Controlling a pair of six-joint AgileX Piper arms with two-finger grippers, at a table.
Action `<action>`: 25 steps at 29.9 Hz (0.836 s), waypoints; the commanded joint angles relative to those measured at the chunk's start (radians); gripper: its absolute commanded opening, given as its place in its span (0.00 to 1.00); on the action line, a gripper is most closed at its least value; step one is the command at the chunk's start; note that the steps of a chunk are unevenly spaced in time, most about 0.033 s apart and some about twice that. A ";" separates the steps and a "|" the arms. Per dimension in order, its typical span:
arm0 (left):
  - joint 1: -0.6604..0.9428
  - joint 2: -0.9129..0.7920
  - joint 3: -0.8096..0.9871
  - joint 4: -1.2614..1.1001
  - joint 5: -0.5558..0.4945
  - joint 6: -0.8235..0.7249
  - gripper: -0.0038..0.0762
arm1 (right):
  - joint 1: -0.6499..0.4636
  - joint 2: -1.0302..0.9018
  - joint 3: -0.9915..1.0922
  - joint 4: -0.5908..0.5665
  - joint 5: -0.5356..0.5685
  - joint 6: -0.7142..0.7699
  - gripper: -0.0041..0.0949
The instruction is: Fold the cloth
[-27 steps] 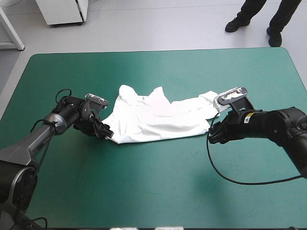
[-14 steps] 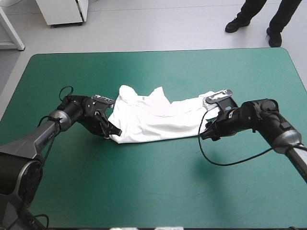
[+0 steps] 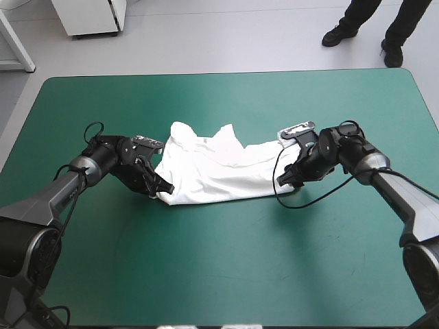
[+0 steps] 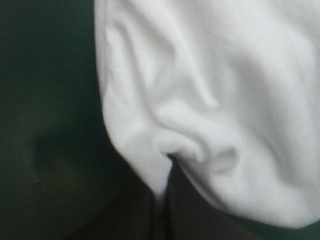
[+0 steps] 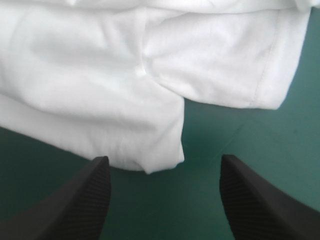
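At the centre of the teal-green table (image 3: 226,274), the white T-shirt (image 3: 219,171) lies rumpled, its long axis running left to right across the frame. The left gripper (image 3: 162,186) is clamped on the shirt's near-left corner. The right gripper (image 3: 282,179), fingers spread, faces the near-right corner, which lies just ahead between them, not yet held. Only the tips of the left fingers pinch the cloth, and the sleeves and collar along the far edge are hard to tell apart.

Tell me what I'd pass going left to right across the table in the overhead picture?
The left gripper, shut on the cloth's corner → the T-shirt, lying white across the middle → the right gripper, open at its right end.
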 commanded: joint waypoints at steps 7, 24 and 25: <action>0.001 0.033 0.006 0.003 -0.112 0.003 0.04 | -0.001 0.086 -0.051 0.061 -0.007 -0.007 0.61; 0.001 -0.056 -0.137 0.001 0.124 0.008 0.04 | -0.001 0.046 -0.143 0.197 0.224 -0.065 0.03; 0.001 -0.085 -0.155 0.001 0.156 0.008 0.04 | -0.001 0.026 -0.160 0.191 0.239 -0.050 0.03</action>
